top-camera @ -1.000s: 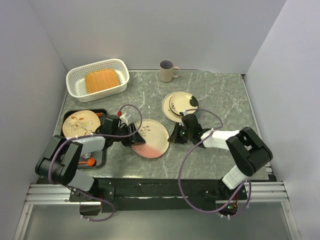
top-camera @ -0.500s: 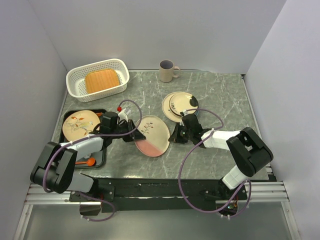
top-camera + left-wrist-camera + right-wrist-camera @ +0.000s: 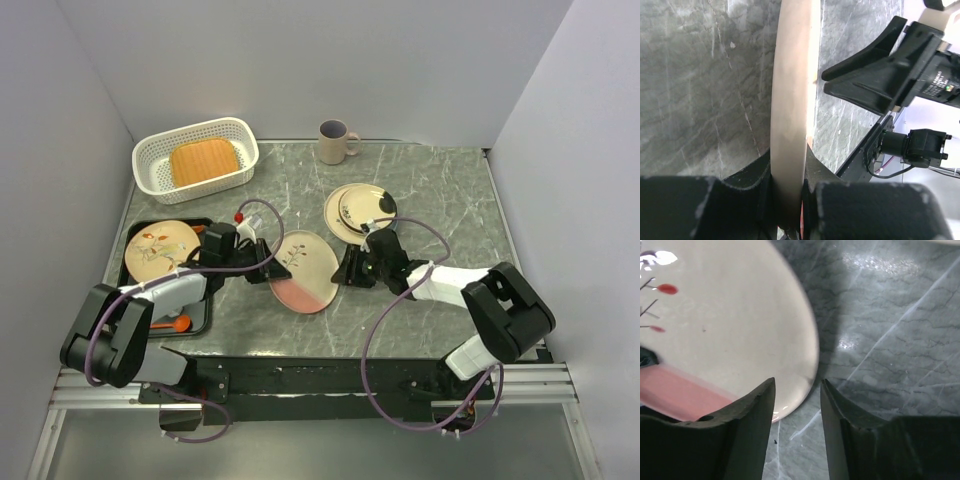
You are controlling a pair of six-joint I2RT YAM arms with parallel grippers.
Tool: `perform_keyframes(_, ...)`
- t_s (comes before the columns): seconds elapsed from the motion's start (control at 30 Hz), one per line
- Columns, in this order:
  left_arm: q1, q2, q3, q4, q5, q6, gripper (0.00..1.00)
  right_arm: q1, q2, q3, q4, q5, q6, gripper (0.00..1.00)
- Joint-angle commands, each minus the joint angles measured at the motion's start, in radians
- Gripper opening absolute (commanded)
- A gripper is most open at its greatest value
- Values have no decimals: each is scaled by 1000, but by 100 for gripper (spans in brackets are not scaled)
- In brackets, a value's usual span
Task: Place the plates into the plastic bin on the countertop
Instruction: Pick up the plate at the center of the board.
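The half-pink plate [image 3: 305,272] with a twig pattern sits tilted on the countertop [image 3: 450,190], between both arms. My left gripper [image 3: 266,264] is shut on its left rim. In the left wrist view the plate's cream edge [image 3: 792,95] runs up from between my fingers [image 3: 788,186]. My right gripper [image 3: 346,270] stands open at the plate's right rim. In the right wrist view that rim [image 3: 807,355] lies just ahead of the gap between the right gripper's [image 3: 796,407] fingers, untouched. Two stacked plates [image 3: 358,212] lie behind the right gripper. The plastic bin [image 3: 150,160] holds an orange plate [image 3: 205,161].
A black tray [image 3: 200,318] at the left holds a cream plate [image 3: 160,248] and small orange items. A beige mug [image 3: 335,142] stands at the back. Walls enclose the countertop on three sides.
My left gripper closed on the plate's left rim. My right gripper, shut at the right rim before, has now opened and let go.
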Motion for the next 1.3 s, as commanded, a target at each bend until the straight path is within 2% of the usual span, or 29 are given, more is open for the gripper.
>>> perform_keyframes(0.0, 6, 32, 23, 30, -81, 64, 1, 8, -46, 12, 17, 2, -16, 60)
perform_keyframes(0.17, 4, 43, 21, 41, -87, 58, 1, 10, -25, 44, -15, -6, -31, 76)
perform_keyframes(0.37, 7, 9, -1, 38, -109, 48, 1, 8, -12, 75, -24, -18, -45, 87)
perform_keyframes(0.67, 7, -9, 17, 20, -120, 51, 1, 8, -32, 44, -15, -15, -36, 91)
perform_keyframes(1.07, 21, -20, 67, 73, -123, 5, 1, 8, -195, -48, -84, 86, -34, 100)
perform_keyframes(1.27, 66, -74, 97, 35, -121, 9, 1, 8, -174, -14, -101, 77, -51, 100)
